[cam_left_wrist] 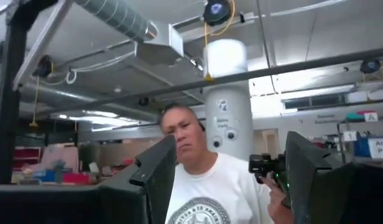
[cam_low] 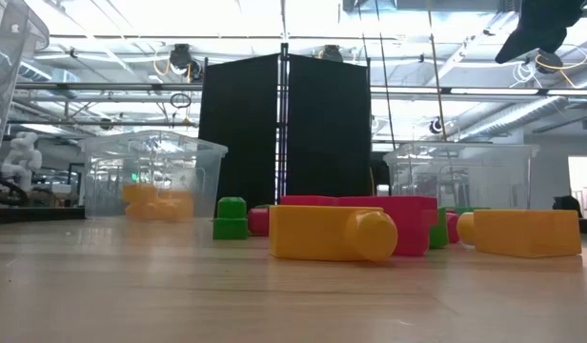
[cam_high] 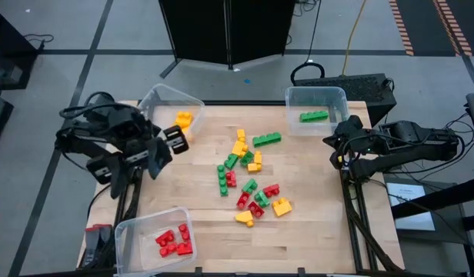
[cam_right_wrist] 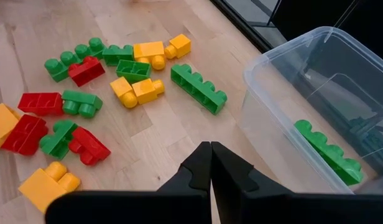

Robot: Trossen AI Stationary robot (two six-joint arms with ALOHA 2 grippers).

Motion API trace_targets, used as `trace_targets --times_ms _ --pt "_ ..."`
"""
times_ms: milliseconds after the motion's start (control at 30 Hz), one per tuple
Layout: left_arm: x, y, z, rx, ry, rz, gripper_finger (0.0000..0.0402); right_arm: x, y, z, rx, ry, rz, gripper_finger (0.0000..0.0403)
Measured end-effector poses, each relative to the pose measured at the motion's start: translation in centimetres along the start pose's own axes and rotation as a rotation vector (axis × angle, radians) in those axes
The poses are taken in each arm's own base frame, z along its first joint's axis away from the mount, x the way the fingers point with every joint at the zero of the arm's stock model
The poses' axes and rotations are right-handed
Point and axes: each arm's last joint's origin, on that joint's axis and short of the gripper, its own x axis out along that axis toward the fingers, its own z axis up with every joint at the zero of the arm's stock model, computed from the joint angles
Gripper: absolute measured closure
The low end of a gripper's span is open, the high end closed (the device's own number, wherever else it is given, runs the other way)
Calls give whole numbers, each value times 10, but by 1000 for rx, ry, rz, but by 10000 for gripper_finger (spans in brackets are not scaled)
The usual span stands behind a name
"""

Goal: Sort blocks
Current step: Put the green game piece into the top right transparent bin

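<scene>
In the low view, yellow blocks (cam_low: 155,203) inside a clear bin (cam_low: 152,176) showed only as a blur through its wall. The right wrist view cut off another bin (cam_right_wrist: 316,106) at its edge.

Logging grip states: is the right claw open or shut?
Shut: the right claw has its fingers pressed together, empty, beside the bin.

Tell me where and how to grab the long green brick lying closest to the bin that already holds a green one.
Grip the long green brick across its narrow width at mid-length, coming straight down from above. It lies flat, studs sideways, apart from its neighbours, so both long sides look free for the fingers. The shut right gripper, beside the green bin, seems nearest.
</scene>
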Motion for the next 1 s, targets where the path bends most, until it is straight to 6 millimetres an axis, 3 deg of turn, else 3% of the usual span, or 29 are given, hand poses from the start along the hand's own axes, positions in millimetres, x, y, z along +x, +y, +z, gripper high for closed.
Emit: trace_targets --times_ms 767,900,1000 --pt "4 -1 -8 -48 44 7 207 0 0 0 2 0 0 397" --pt "3 6 -18 -132 113 77 207 0 0 0 2 0 1 397" --pt "-1 14 -32 -201 191 231 207 0 0 0 2 0 0 397"
